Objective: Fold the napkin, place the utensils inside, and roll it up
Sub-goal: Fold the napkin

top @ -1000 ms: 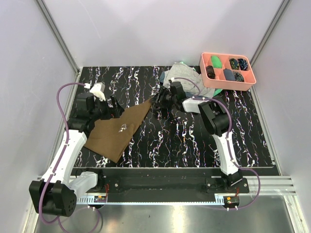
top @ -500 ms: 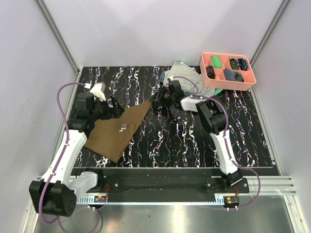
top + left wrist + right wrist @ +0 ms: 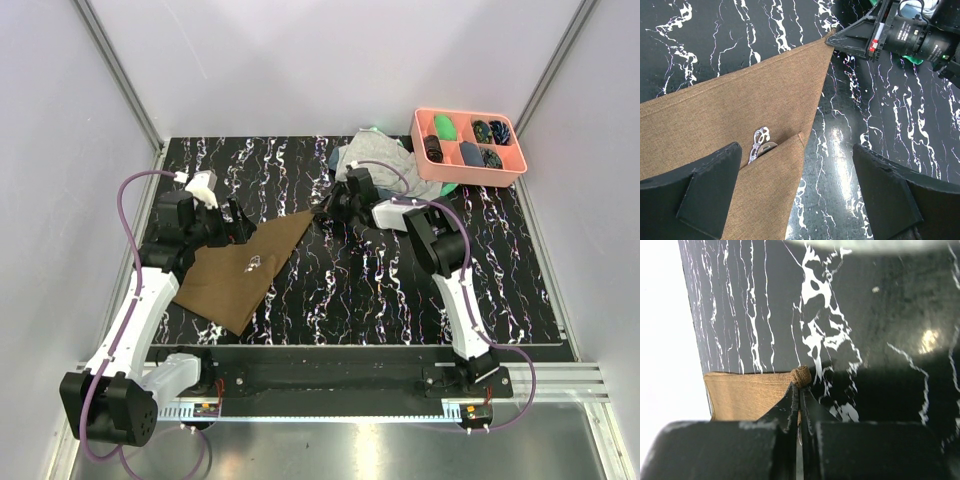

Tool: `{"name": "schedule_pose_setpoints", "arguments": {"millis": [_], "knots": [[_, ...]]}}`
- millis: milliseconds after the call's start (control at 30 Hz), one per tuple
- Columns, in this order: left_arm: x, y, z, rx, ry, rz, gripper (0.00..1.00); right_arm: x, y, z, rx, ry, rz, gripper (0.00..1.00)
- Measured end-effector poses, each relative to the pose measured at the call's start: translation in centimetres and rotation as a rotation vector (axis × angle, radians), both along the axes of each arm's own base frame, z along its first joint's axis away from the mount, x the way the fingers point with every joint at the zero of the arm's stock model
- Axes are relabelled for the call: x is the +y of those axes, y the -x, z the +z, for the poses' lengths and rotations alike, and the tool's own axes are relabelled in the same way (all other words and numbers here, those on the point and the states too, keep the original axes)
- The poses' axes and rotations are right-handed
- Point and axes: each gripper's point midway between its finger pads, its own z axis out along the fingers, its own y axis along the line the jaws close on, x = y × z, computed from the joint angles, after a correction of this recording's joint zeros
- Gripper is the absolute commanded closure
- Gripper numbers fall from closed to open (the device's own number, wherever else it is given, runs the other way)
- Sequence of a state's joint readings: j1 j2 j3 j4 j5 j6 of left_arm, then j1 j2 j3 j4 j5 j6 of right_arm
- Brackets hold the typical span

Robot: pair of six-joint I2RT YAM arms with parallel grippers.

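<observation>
Right wrist view: right fingers [image 3: 783,410] closed on the napkin [image 3: 745,395] at its corner tip, low on the surface [image 3: 880,340]; a thin hold, best drawn slowly and kept low.
Left wrist view: left fingers [image 3: 700,185] wide apart, gripping nothing, over the folded flap where the utensils [image 3: 761,142] glint.
Top view: napkin left of centre on black marbled surface, grey cloth [image 3: 372,152] and pink tray [image 3: 470,173] far right, pale walls [image 3: 300,70] around.
</observation>
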State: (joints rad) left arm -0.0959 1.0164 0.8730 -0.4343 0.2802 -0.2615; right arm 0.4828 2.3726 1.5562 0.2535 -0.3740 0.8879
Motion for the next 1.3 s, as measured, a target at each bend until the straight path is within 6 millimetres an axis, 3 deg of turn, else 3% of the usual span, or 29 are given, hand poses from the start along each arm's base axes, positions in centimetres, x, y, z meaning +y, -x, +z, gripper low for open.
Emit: {"name": "schedule_pose_setpoints", "arguments": {"millis": [200, 533, 667, 800, 900, 1033, 1067, 1133, 1300], "knots": [[0.0, 0.1, -0.1, 0.006, 0.0, -0.001, 0.05, -2.3, 1.0, 0.0, 0.012, 0.017, -0.035, 1.0], [-0.1, 0.4, -0.7, 0.022, 0.002, -0.005, 0.05, -11.8, -0.9, 0.6, 0.026, 0.058, -0.193, 1.0], [-0.1, 0.5, -0.9, 0.029, 0.002, -0.007, 0.05, -12.4, -1.4, 2.2, -0.001, 0.046, -0.202, 1.0], [-0.1, 0.5, -0.9, 0.029, 0.002, -0.007, 0.05, -10.6, -0.8, 4.8, -0.043, 0.0, -0.152, 1.0], [-0.1, 0.5, -0.9, 0.029, 0.003, -0.008, 0.05, -7.8, 0.6, 7.1, -0.079, -0.034, -0.08, 1.0], [-0.1, 0.5, -0.9, 0.029, 0.004, -0.01, 0.04, -2.0, 4.6, 10.2, -0.128, -0.087, 0.068, 1.0], [-0.1, 0.5, -0.9, 0.029, 0.004, -0.01, 0.04, -1.4, 5.1, 10.8, -0.137, -0.098, 0.085, 1.0], [-0.2, 0.5, -0.9, 0.029, 0.004, -0.01, 0.04, 2.1, 8.5, 11.8, -0.141, -0.13, 0.181, 1.0], [-0.2, 0.5, -0.8, 0.03, 0.007, -0.013, 0.04, 6.4, 14.0, 12.5, -0.112, -0.181, 0.316, 1.0]]}}
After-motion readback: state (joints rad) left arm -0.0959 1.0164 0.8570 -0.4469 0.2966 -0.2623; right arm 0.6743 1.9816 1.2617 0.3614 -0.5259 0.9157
